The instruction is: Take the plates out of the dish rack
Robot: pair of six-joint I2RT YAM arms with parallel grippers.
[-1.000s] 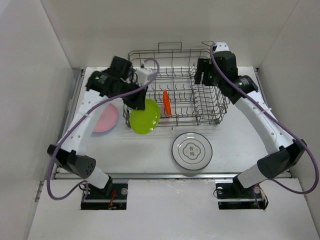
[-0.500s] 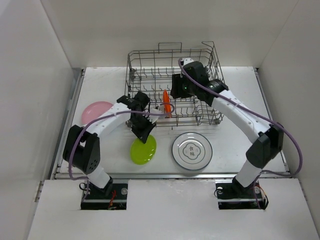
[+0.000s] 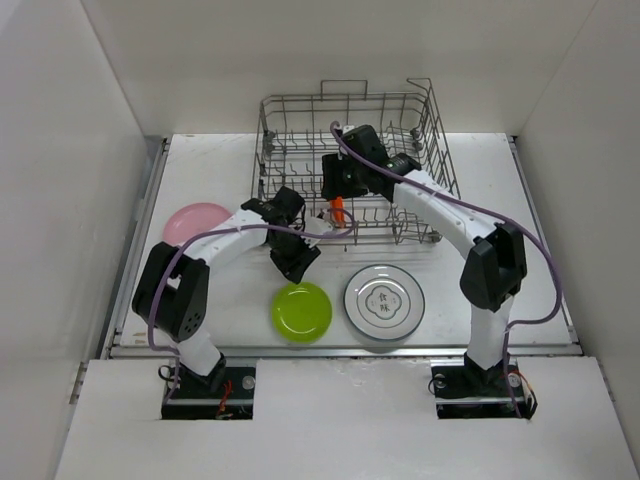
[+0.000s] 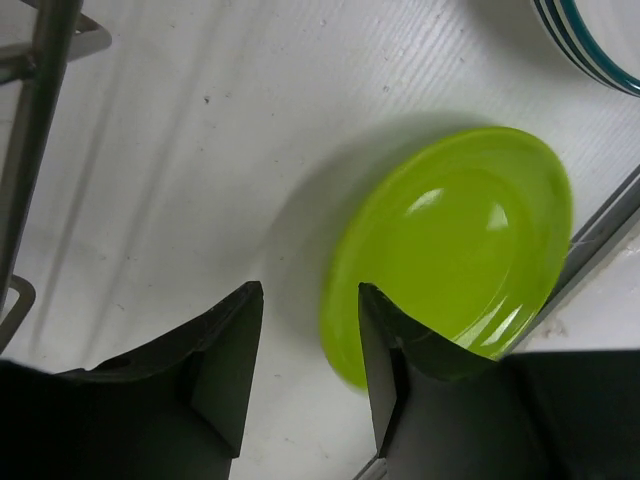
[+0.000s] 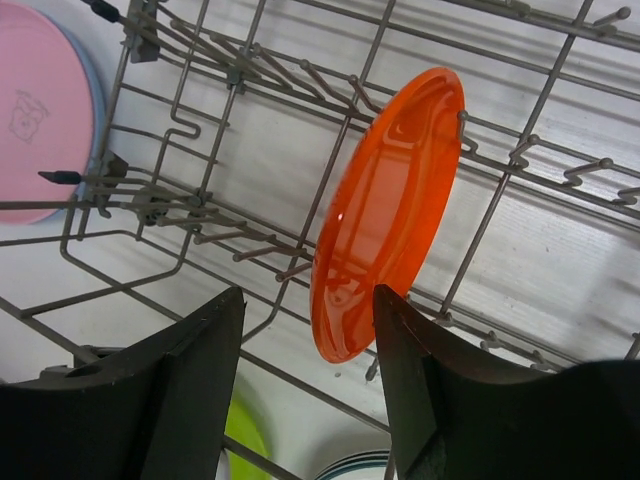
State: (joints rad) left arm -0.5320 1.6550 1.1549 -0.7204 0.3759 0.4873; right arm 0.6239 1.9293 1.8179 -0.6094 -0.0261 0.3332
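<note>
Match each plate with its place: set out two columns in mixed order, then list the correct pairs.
Column 1
1. orange plate
2. green plate
3. pink plate
4. white plate

Column 2
A. flat on the table, far left
B. flat, furthest right
C. on edge in the rack
D. flat, just left of the white plate

Pairs: 1-C, 2-D, 3-A, 4-B

So one plate [image 3: 340,211] is standing on edge in the dish rack [image 3: 300,150], near its front. On the table [image 3: 480,280], the smaller plate [image 3: 302,311] and the larger plate [image 3: 384,298] are lying side by side just in front of the rack, smaller one leftward. A fourth plate [image 3: 193,220] is sitting off the rack's left.
</note>
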